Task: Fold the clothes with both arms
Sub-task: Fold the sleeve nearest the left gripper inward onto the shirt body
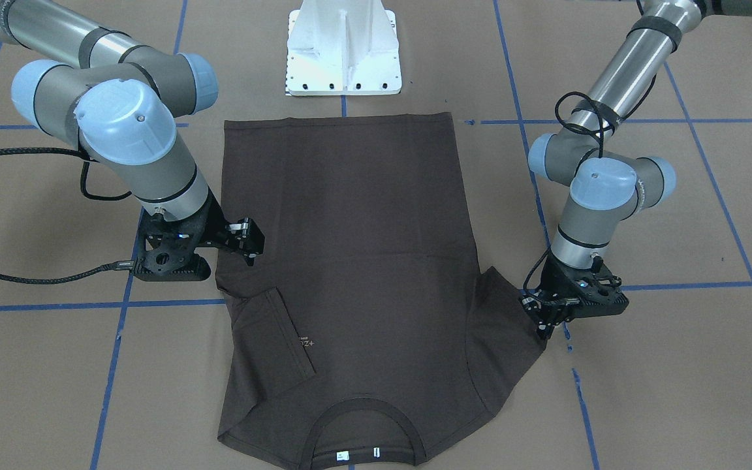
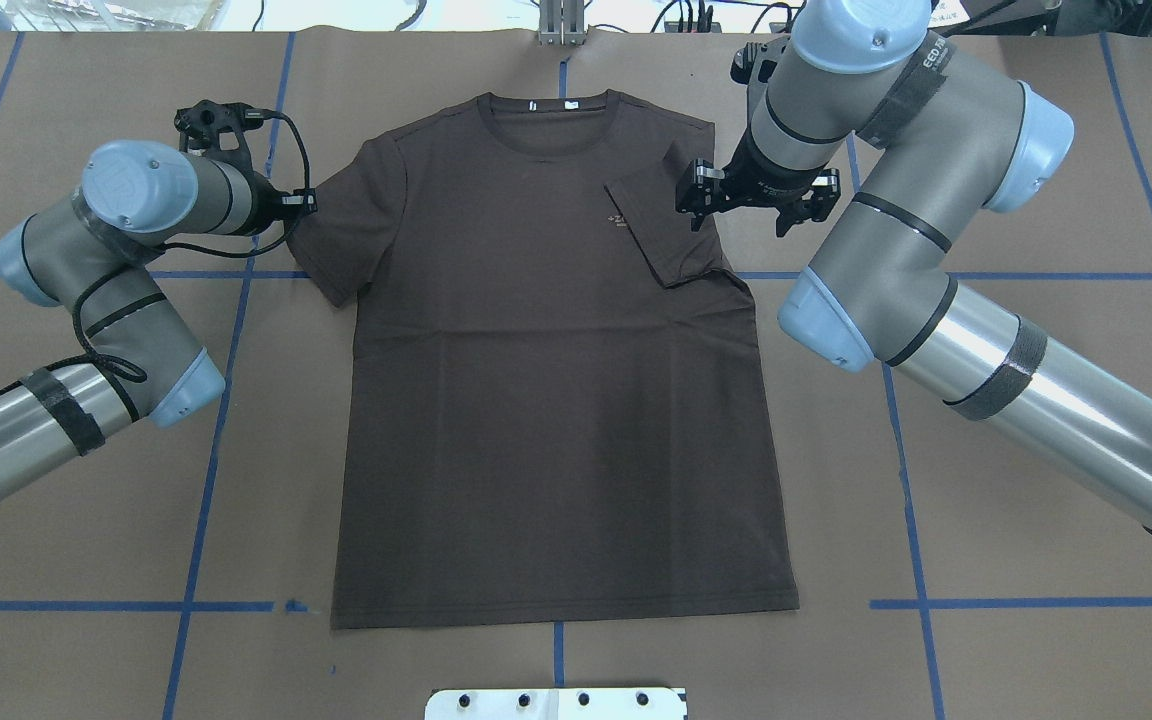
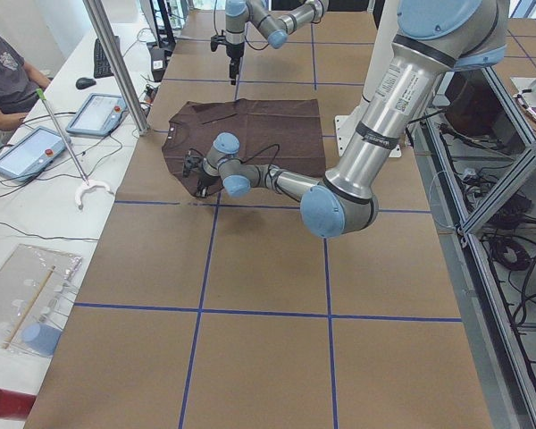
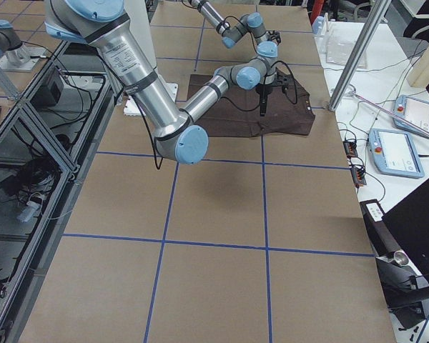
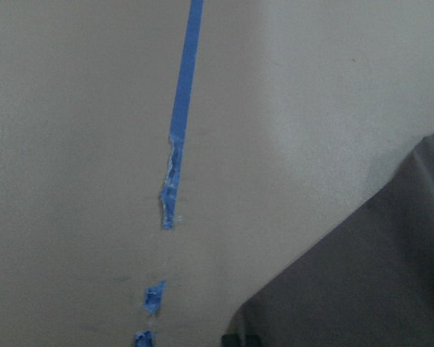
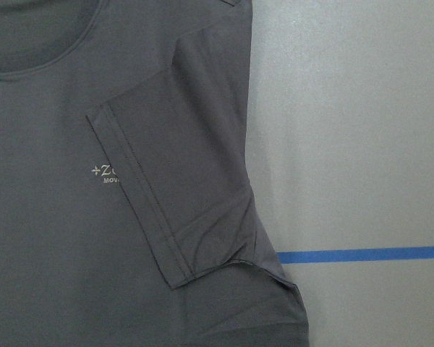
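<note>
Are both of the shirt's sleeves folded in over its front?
No, only the sleeve on the robot's right lies folded onto the chest of the T-shirt; the other sleeve lies spread flat on the table.

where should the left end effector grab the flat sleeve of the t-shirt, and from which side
Probably the outer hem of the T-shirt's flat sleeve, approached low from outside the garment. The sleeve lies spread out, its hem a free edge facing the left end effector, which sits right beside it. The opposite sleeve lies folded onto the chest.
</note>
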Controlling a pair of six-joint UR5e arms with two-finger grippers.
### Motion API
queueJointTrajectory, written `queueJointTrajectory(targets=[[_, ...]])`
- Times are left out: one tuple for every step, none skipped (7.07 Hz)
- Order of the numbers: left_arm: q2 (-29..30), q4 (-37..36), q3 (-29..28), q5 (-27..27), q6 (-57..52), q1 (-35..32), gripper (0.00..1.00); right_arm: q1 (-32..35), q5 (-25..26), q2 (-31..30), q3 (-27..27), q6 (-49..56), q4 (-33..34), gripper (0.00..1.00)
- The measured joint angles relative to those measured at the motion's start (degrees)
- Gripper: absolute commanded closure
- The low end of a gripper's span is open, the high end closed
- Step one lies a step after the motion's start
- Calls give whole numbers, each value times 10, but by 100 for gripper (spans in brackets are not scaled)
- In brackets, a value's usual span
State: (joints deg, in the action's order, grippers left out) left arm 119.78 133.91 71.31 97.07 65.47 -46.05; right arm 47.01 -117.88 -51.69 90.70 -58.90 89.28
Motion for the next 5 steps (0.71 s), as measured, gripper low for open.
queueJointTrajectory(targets=[[9, -25, 17, 2, 4, 0, 100, 0, 0, -4, 0, 1, -3, 0], [31, -66, 30, 4, 18, 3, 100, 0, 0, -13, 0, -1, -19, 0], [64, -100, 31, 4, 48, 11, 100, -1, 0, -26, 0, -4, -48, 0], [107, -118, 8, 2, 82, 25, 100, -2, -1, -35, 0, -6, -68, 0], [162, -128, -44, -7, 113, 42, 100, -2, -1, -38, 1, -7, -76, 0]])
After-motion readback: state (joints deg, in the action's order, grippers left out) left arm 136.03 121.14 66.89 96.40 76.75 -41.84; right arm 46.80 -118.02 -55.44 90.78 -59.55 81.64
